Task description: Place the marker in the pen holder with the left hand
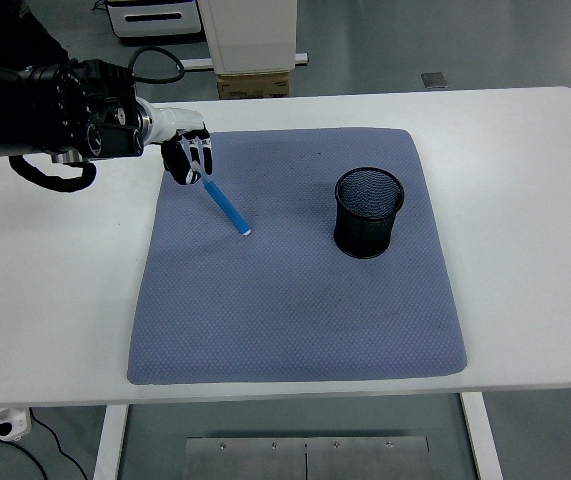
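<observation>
My left hand [188, 158] hovers over the far left corner of the blue-grey mat [295, 300], its fingers curled around the top end of a blue marker [227, 208]. The marker slants down and to the right, its light tip hanging just above the mat. A black mesh pen holder [369, 211] stands upright on the mat's right half, well to the right of the marker. Nothing shows inside it. The right arm is out of view.
The mat lies on a white table [525, 150]. Beyond the far edge stand a cardboard box [253, 84] and a white cabinet on the grey floor. A black cable loops off my left forearm [55, 110].
</observation>
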